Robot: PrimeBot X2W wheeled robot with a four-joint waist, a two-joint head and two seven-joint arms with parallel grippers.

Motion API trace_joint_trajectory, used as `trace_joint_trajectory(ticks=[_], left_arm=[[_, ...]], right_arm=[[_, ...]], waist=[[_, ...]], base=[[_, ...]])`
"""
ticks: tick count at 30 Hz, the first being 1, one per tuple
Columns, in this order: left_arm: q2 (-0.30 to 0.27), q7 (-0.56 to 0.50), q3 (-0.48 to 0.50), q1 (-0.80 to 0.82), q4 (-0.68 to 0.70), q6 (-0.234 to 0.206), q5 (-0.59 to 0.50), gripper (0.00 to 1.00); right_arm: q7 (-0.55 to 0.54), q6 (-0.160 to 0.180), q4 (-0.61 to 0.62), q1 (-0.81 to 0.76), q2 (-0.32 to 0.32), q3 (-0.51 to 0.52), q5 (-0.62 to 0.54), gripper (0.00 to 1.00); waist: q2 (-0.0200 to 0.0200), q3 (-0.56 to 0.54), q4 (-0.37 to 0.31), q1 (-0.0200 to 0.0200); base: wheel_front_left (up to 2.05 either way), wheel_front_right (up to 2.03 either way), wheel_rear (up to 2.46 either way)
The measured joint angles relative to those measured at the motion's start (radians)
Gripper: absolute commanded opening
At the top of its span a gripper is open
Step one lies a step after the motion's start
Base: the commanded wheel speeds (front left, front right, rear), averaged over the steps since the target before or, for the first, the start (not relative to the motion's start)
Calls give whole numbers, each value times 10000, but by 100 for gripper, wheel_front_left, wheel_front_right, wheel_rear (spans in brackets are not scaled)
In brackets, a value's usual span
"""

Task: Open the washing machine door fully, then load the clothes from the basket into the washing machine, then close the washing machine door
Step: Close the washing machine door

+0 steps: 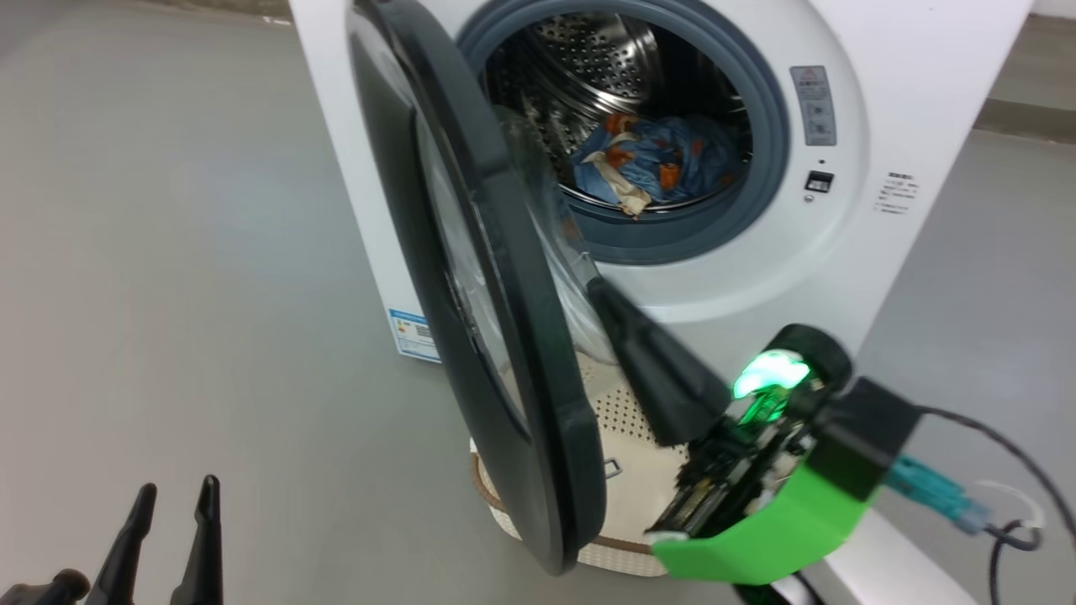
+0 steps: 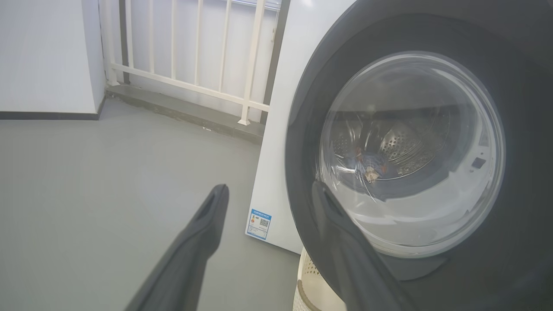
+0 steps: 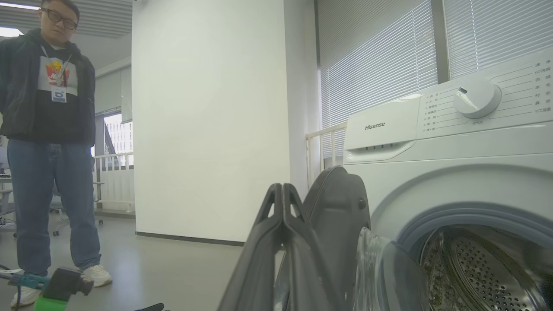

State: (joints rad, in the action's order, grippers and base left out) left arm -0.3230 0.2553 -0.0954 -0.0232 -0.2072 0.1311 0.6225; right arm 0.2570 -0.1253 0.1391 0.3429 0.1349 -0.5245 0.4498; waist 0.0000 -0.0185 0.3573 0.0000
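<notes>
Now clothes [image 1: 656,160] lie in drum [image 1: 588,59]; washing machine door [image 1: 504,336] half open above basket [image 1: 626,412]. Right jaws closed, just inside door; left jaws spread, empty, well apart. Risk: closing door traps right fingers [image 1: 656,370].

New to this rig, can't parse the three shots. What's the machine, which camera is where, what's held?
A wheeled robot with two arms, each ending in a two-finger gripper. The head camera looks down on a washing machine with its door partly open, blue patterned clothes in the drum and a cream basket on the floor under the door. The left gripper is open and empty. The right gripper is shut, empty, its tips by the door's inner side. The other two pictures come from wrist cameras: the left one faces the door's outside; the right one sees the door's edge and a person standing nearby.
</notes>
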Motion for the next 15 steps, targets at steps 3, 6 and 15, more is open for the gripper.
trace_joint_trajectory(ticks=[3, 6, 15], left_arm=[[44, 0, -73, 5, -40, 0, -8, 100], [48, 0, -138, 6, -56, 0, -8, 100], [52, 0, -148, 4, -109, 0, -8, 100]], right_arm=[[0, 0, -385, 181, 98, -648, 90, 0], [0, 0, -874, 242, 222, -1338, 284, 0], [-2, -10, -2243, 567, 309, -2648, 374, 0]], waist=[[0, -64, 203, 0], [0, -115, 394, 0], [0, -185, 692, 0]], base=[[0, 0, 0], [0, 0, 0], [0, 0, 0]])
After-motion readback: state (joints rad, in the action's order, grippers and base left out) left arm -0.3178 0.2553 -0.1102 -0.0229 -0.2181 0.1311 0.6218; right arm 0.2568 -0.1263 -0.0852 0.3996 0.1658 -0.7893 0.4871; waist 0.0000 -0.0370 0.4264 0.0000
